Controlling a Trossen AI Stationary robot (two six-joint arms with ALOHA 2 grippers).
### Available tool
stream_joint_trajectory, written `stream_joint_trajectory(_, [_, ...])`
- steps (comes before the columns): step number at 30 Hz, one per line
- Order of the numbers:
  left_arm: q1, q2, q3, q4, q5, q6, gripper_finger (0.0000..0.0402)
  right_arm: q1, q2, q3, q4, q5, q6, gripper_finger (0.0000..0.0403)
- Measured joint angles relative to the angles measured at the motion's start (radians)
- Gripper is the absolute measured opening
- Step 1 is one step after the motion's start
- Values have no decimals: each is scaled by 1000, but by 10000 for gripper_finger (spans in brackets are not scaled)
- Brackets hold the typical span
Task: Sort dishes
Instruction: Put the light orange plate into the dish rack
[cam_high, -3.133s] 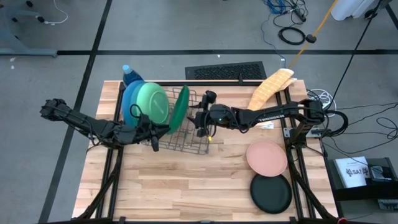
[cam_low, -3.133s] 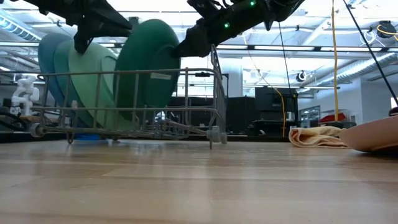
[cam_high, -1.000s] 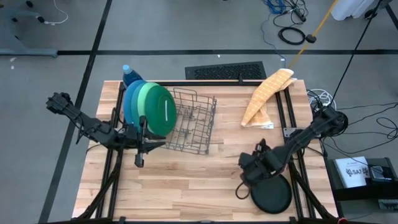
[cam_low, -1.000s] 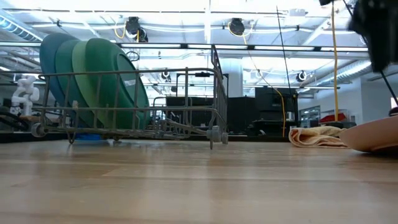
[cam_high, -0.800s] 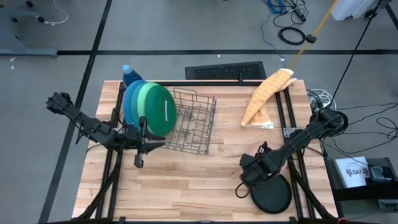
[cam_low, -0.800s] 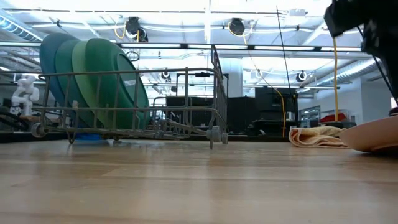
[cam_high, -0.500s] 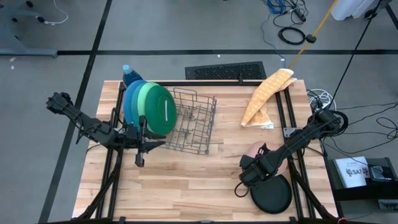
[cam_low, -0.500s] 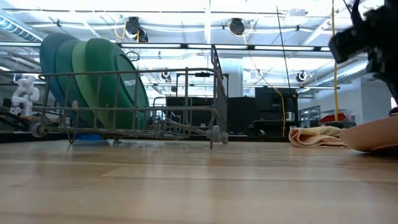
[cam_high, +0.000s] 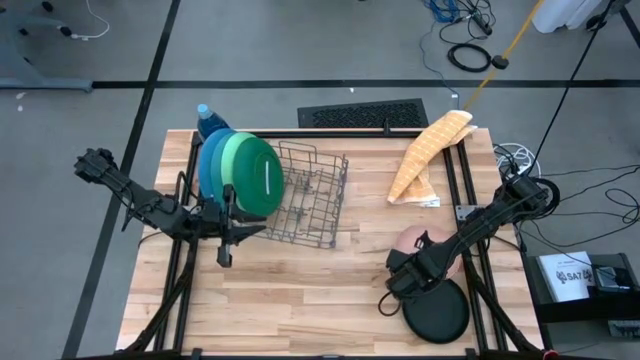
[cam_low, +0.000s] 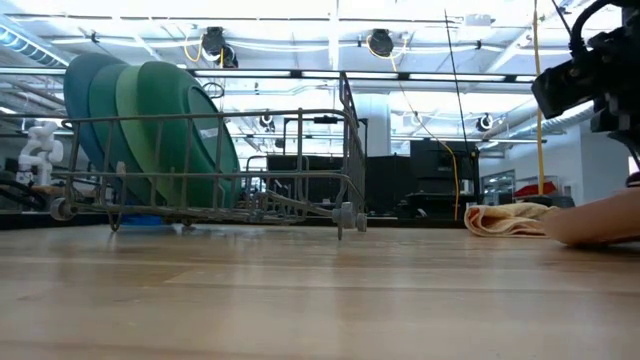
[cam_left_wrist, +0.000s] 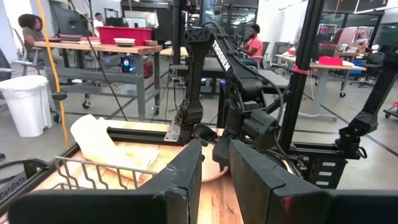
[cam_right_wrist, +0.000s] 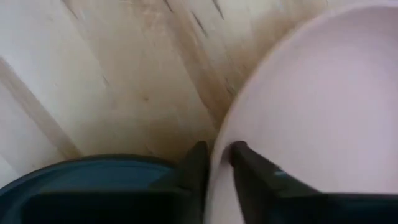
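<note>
Near the wooden table's (cam_high: 300, 290) right edge: right gripper (cam_right_wrist: 214, 163), fingers narrowly pinching the round pink plastic plate's (cam_right_wrist: 311, 118) rim.

Things on and around the wooden worktop (cam_high: 300, 290)

A wire dish rack (cam_high: 312, 196) stands on the left half of the worktop, and a blue soap bottle (cam_high: 207, 119) stands just behind its left end. A crumpled yellow cloth (cam_high: 428, 150) lies at the far right edge. Behind the worktop, a dark grated mat (cam_high: 362, 114) lies on the grey floor, and coiled cables (cam_high: 468, 55) lie farther away. In the room beyond, people (cam_left_wrist: 252, 43) sit at tables, near a white bin (cam_left_wrist: 28, 112).
</note>
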Motion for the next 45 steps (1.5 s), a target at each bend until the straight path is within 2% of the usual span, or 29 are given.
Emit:
stream_joint_trajectory(3, [0,0,0,0,-1,0,83,0,-2,1,-19,16,-16,17])
stream_joint_trajectory(7, [0,0,0,0,-1,0,83,-1,-2,41,-80,13,-44,16])
stream_joint_trajectory(10, [0,0,0,-1,-1,0,83,0,-2,126,-177,7,-87,7])
stream_joint_trajectory(17, [0,10,0,2,-1,27,83,-13,0,472,-388,17,-319,4])
stream_joint_trajectory(20, [1,28,0,3,36,43,83,-28,0,650,-431,19,-439,3])
stream_joint_trajectory(25, [10,82,-1,25,61,129,83,-67,0,917,-428,19,-710,3])
stream_joint_trajectory(28, [31,113,-1,68,61,158,83,-95,-3,1027,-398,17,-865,3])
stream_joint_trajectory(31, [61,133,-1,112,134,208,83,-133,-3,1078,-367,-30,-988,3])
stream_joint_trajectory(36, [128,144,-1,150,247,242,92,-196,6,1082,-318,-145,-1127,3])
stream_joint_trajectory(40, [167,150,-1,188,370,259,126,-241,25,1081,-298,-205,-1209,3])
stream_joint_trajectory(45, [198,193,-1,175,433,284,165,-294,47,1081,-254,-270,-1290,3])
